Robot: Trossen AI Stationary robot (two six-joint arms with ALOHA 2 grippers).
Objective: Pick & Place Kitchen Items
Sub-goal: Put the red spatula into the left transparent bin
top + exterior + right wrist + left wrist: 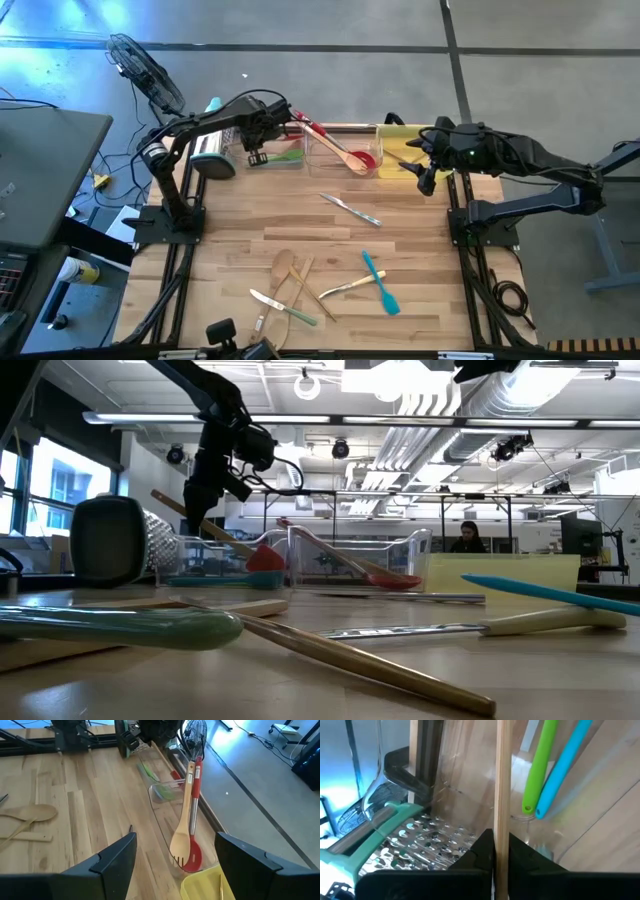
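Observation:
My left gripper [257, 152] hangs over the left clear tray [285, 152] at the far edge, shut on a wooden-handled utensil [205, 525]. Its handle slants down toward a red head [265, 557] in that tray. Green [538, 765] and blue [565, 765] spatula handles lie in the same tray. The middle clear tray [165, 827] holds a wooden fork [185, 820] and a red spatula [196, 780], their handles leaning on its far wall. My right gripper [175, 837] stands open, high over the yellow tray [400, 150], with nothing between its fingers. My left gripper pinches the utensil's wooden handle [502, 820] between its two fingers. The fingers come from above, pointing steeply down. The handle is tilted: its free end [158, 495] sticks up past the gripper and the other end reaches into the tray. Whether that end rests there I cannot tell.
A steel box grater [210, 155] lies left of the trays, close beside my left gripper. Loose on the table lie a metal knife [350, 208], a blue spatula [380, 283], wooden spoons [290, 272] and another knife [268, 300].

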